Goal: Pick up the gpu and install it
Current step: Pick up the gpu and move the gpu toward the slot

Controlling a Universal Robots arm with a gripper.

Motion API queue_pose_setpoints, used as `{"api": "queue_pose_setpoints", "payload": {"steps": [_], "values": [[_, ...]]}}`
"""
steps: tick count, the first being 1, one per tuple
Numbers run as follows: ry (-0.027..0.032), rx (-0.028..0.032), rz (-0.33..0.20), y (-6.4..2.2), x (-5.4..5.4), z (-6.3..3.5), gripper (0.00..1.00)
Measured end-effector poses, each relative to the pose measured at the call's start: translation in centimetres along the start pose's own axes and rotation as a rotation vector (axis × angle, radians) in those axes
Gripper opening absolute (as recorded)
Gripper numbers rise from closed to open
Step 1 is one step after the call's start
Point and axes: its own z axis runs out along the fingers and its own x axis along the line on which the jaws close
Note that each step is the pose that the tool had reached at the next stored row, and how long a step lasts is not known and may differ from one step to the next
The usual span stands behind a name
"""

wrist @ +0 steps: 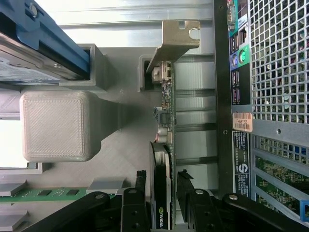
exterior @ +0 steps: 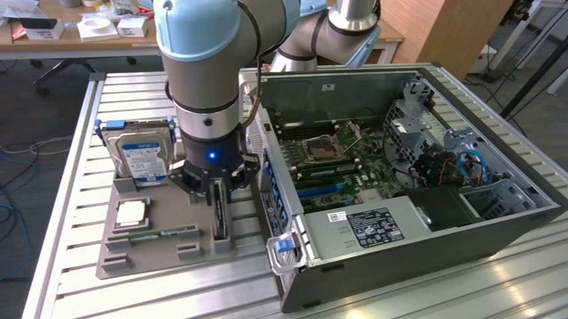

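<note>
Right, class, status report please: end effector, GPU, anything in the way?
End effector grips the gpu. Card stands on edge in grey holder, not yet lifted. Close alongside: computer case.

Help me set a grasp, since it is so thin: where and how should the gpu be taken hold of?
Grip the gpu by its long top edge, mid-length, pinching the two flat faces and coming straight down from above. It stands on edge in the holder, thin and upright, so that edge is the free one. Stay off the metal bracket at one end.
</note>
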Motion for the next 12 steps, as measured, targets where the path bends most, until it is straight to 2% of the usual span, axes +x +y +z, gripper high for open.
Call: {"api": "queue_pose_setpoints", "payload": {"steps": [5,7,12], "values": [[0.0,0.0,0.0,0.0,0.0,0.0,0.37],[0.0,0.0,0.0,0.0,0.0,0.0,0.26],[0.0,0.0,0.0,0.0,0.0,0.0,0.26]]}}
